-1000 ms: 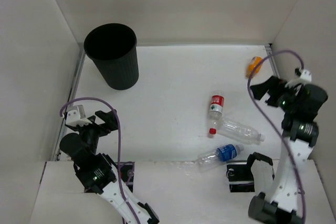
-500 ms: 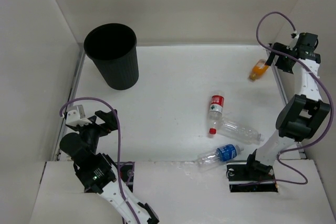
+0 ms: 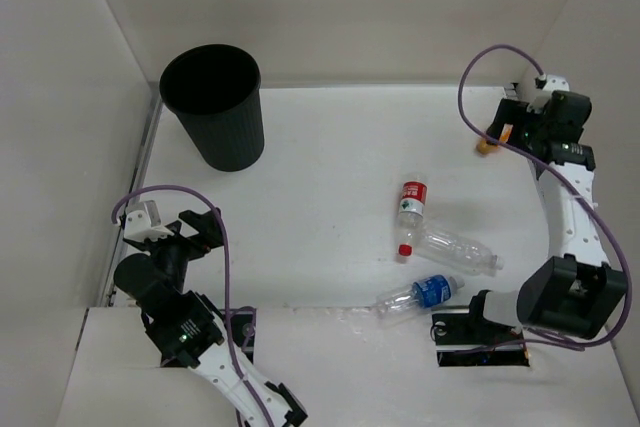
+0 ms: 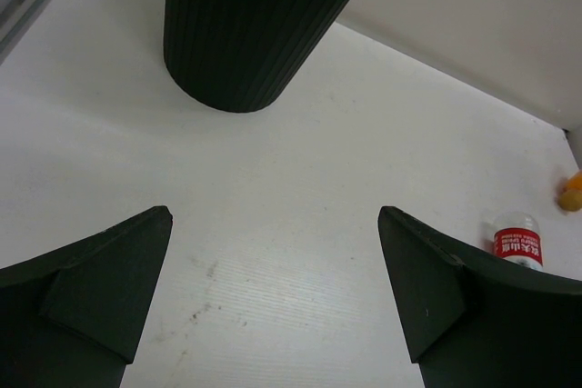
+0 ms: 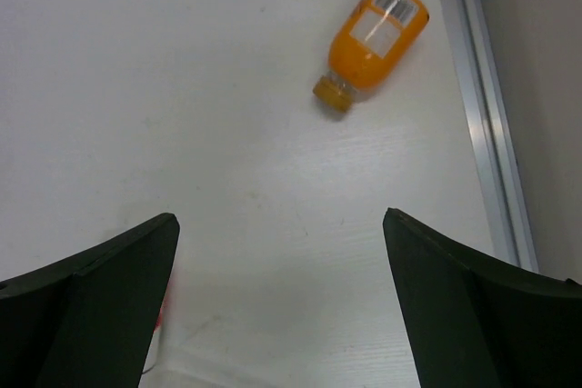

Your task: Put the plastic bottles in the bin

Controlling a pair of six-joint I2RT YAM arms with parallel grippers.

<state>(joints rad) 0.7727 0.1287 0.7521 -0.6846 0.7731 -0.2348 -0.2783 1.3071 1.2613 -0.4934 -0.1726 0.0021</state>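
The black ribbed bin stands at the far left and fills the top of the left wrist view. The orange bottle lies by the right rail, cap toward me; in the top view my right arm mostly hides it. My right gripper is open and empty above the table, just short of it. The red-labelled bottle and the plain clear bottle lie mid-table, the blue-labelled bottle at the near edge. My left gripper is open and empty, well short of the bin.
White walls enclose the table on the left, far and right sides. A metal rail runs along the right edge next to the orange bottle, and another rail runs along the left edge.
My right arm has swung from mid-right out to the far right corner and now hangs over the orange bottle. The left arm and the other bottles have not moved.
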